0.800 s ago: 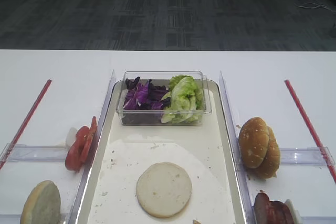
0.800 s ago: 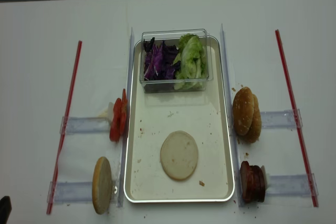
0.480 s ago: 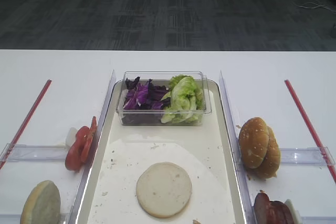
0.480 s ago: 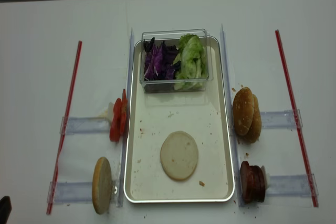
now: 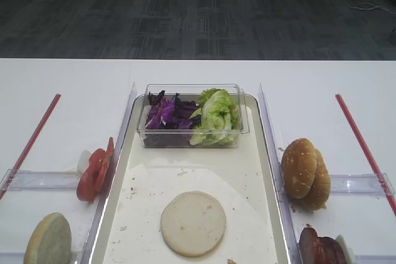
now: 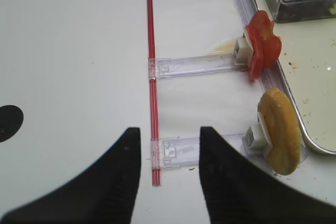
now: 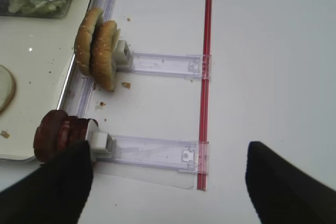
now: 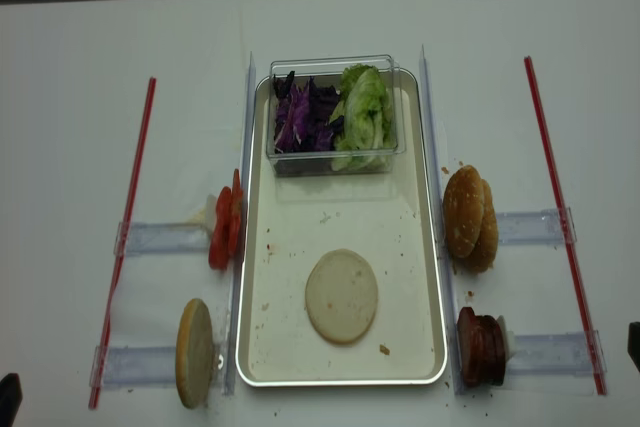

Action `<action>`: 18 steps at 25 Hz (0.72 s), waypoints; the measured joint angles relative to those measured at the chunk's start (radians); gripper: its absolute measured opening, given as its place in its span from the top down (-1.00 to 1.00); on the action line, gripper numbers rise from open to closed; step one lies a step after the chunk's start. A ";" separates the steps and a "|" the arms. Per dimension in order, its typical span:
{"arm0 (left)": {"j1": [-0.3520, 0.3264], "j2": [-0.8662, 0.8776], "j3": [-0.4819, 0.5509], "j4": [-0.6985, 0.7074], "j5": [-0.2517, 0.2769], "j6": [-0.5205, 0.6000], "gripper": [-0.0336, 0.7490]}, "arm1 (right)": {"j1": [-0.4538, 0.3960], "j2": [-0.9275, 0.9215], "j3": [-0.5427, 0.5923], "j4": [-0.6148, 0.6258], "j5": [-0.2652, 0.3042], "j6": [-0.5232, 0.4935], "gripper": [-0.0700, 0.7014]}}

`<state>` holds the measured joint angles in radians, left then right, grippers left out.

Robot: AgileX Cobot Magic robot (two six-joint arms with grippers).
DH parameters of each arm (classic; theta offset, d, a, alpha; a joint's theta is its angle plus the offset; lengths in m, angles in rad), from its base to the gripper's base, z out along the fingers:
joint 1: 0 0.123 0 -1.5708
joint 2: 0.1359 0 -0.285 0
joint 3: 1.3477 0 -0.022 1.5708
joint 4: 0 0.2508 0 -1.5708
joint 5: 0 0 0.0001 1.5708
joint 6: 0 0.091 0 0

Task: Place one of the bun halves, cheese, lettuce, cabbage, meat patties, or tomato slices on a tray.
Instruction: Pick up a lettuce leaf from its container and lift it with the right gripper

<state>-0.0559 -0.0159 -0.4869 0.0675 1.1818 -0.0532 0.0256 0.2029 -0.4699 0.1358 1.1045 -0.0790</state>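
— Holding anything?
— No. My right gripper [image 7: 163,182] has its jaws spread wide, empty, above bare table. My left gripper [image 6: 170,177] is parted too, touching nothing.
— Where's the food?
— From my right gripper, the patties [image 7: 58,134] sit at ten o'clock, two buns [image 7: 97,48] at eleven. One bun half [image 5: 193,223] lies on the tray [image 5: 260,214]; another [image 6: 281,132] stands beside it. Patty count I can't tell.

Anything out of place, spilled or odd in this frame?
Nothing serious. Crumbs and stains speckle the tray, and a few crumbs lie on the table by the buns on the right. One bun half lies cut face up on the tray; the tomato slices and patties stand on edge in their holders.
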 joint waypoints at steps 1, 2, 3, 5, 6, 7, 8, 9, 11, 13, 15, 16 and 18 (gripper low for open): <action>0.000 0.000 0.000 0.000 0.000 0.000 0.19 | 0.000 0.036 0.000 0.013 -0.005 0.000 -0.71; 0.000 0.000 0.000 0.000 0.000 0.000 0.19 | 0.000 0.067 -0.008 0.022 -0.004 0.000 -0.71; 0.000 0.000 0.000 0.000 0.000 0.000 0.19 | 0.000 0.108 -0.023 0.028 -0.008 0.000 -0.71; 0.000 0.000 0.000 0.000 0.000 0.000 0.19 | 0.000 0.194 -0.065 0.031 -0.022 0.006 -0.71; 0.000 0.000 0.000 0.000 0.000 0.000 0.19 | 0.000 0.233 -0.094 0.034 -0.031 0.011 -0.71; 0.000 0.000 0.000 0.000 0.000 0.000 0.19 | 0.000 0.280 -0.126 0.034 -0.037 0.016 -0.71; 0.000 0.000 0.000 0.000 0.000 0.000 0.19 | 0.000 0.329 -0.154 0.034 -0.039 0.020 -0.71; 0.000 0.000 0.000 0.000 0.000 0.000 0.19 | 0.000 0.370 -0.189 0.034 -0.043 0.023 -0.71; 0.000 0.000 0.000 0.000 0.000 0.000 0.19 | 0.000 0.466 -0.253 0.036 -0.043 0.025 -0.71; 0.000 0.000 0.000 0.000 0.000 0.000 0.19 | 0.000 0.551 -0.322 0.047 -0.041 0.025 -0.71; 0.000 0.000 0.000 0.000 0.000 0.000 0.19 | 0.000 0.637 -0.383 0.065 -0.039 0.025 -0.71; 0.000 0.000 0.000 0.000 0.000 0.000 0.19 | 0.000 0.671 -0.415 0.073 -0.039 0.025 -0.71; 0.000 0.000 0.000 0.000 0.000 0.000 0.19 | 0.000 0.746 -0.470 0.082 -0.039 0.025 -0.71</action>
<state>-0.0559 -0.0159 -0.4869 0.0675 1.1818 -0.0532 0.0256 0.9493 -0.9398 0.2180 1.0656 -0.0540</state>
